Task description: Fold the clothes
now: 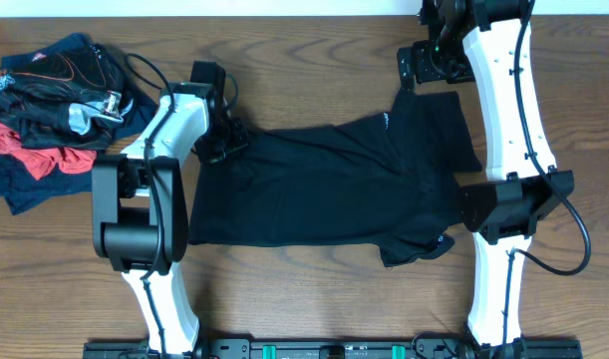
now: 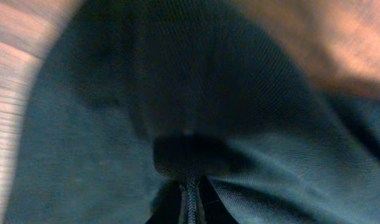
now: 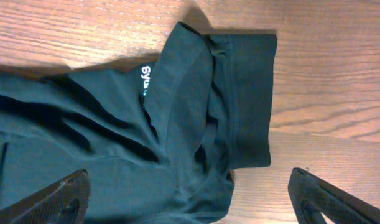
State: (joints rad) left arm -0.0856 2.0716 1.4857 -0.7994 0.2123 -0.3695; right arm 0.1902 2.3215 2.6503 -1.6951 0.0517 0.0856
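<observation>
A large black T-shirt lies spread across the middle of the table, partly rumpled at its right end. My left gripper sits at the shirt's far left corner. In the left wrist view this gripper is shut on a pinched ridge of the black cloth. My right gripper hovers over the far right sleeve. In the right wrist view it is open, its fingers wide on either side of the folded sleeve, with a small white logo showing.
A pile of other clothes, black, red and navy, lies at the far left corner. Bare wooden table runs along the front edge between the two arm bases and behind the shirt.
</observation>
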